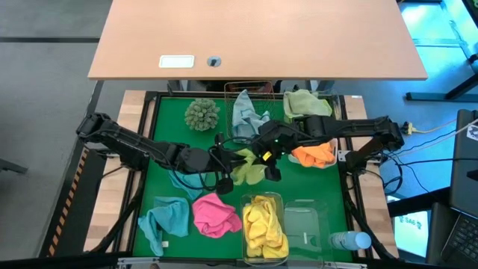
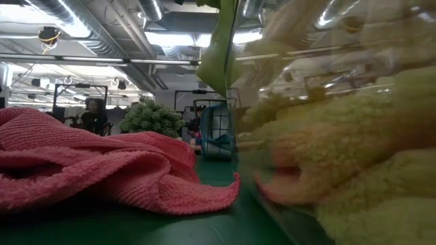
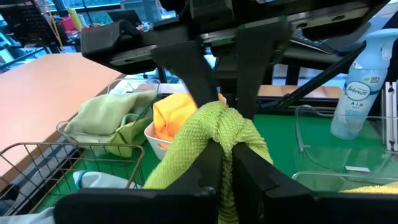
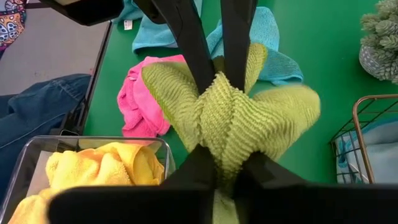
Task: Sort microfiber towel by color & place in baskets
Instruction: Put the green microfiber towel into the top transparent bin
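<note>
Pink towel (image 2: 102, 170) fills the foreground of the low view, crumpled on the green mat (image 1: 172, 119), with a clear tub (image 1: 263, 200) of yellow towels (image 1: 265, 228) just beside it. Taking that tub as the landmark: above its far end, over the middle of the mat, a lime green towel (image 1: 250, 168) hangs bunched and ribbed, pinched from two sides. The left gripper (image 3: 222, 163) has its fingers closed tight on a fold of this cloth, and the right gripper (image 4: 227, 163) has its fingers closed on the same cloth from the opposite side, so the two sets of dark fingers nearly meet and hide the cloth's middle.

Beyond the pink towel from the tub lies a teal towel (image 1: 166, 217). On the tub's other side stands a second clear tub (image 1: 305, 224), with a blue-capped bottle (image 1: 349, 240) past it. Farther back from the tub, behind the arms, are a copper wire basket (image 1: 250, 91) holding a pale grey-blue towel (image 1: 245, 112), a white tray with an orange towel (image 1: 315, 155), a pale green towel (image 1: 305, 103), and a shaggy sage-green ball (image 1: 202, 113).
</note>
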`<state>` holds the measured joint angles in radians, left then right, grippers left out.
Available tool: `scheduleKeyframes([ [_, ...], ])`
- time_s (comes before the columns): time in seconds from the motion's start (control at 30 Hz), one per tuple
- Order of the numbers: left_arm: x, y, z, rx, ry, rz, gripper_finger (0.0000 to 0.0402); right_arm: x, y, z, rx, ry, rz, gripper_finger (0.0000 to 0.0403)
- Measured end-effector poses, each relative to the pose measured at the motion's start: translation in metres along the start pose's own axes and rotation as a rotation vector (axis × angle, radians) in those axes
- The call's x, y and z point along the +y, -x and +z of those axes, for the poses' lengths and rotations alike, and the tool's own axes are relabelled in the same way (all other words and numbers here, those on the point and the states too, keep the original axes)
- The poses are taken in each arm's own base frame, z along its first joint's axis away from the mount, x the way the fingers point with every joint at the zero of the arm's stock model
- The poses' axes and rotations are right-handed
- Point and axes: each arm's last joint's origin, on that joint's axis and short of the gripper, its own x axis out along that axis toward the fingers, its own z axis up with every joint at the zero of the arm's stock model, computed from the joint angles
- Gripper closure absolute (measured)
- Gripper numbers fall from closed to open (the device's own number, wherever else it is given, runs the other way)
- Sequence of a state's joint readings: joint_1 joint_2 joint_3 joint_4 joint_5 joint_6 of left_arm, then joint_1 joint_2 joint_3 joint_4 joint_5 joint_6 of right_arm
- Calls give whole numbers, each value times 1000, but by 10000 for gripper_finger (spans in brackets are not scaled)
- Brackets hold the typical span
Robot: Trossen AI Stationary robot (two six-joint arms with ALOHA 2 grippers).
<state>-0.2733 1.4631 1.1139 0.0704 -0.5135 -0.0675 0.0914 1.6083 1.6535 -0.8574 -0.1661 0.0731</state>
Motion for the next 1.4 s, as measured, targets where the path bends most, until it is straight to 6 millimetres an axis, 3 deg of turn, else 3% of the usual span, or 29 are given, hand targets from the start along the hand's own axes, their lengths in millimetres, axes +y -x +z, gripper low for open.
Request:
scheduleKeyframes([
  [0.07, 0, 0, 0, 0, 0, 0, 376, 0, 0, 0, 1, 1, 0, 387],
  [0.23, 0, 0, -1, 6, -5, -1, 342, -1, 2, -3, 23, -35, -30, 379],
  [0.37, 0, 0, -2, 18, -12, 0, 305, -5, 16, -8, 48, -29, -69, 394],
  [0.63, 0, 0, -7, 66, -30, 3, 248, -33, 74, -29, 105, -111, -303, 392],
  [0.87, 1, 0, -7, 66, -30, 3, 239, -66, 135, -50, 58, -238, -605, 390],
  [1.0, 1, 0, -7, 66, -29, 3, 242, -89, 157, -61, 73, -304, -787, 394],
  [1.23, 1, 0, -7, 66, -29, 3, 243, -129, 177, -77, 132, -391, -898, 391],
  [1.4, 1, 0, -7, 66, -29, 3, 243, -153, 166, -101, 235, -451, -881, 397],
])
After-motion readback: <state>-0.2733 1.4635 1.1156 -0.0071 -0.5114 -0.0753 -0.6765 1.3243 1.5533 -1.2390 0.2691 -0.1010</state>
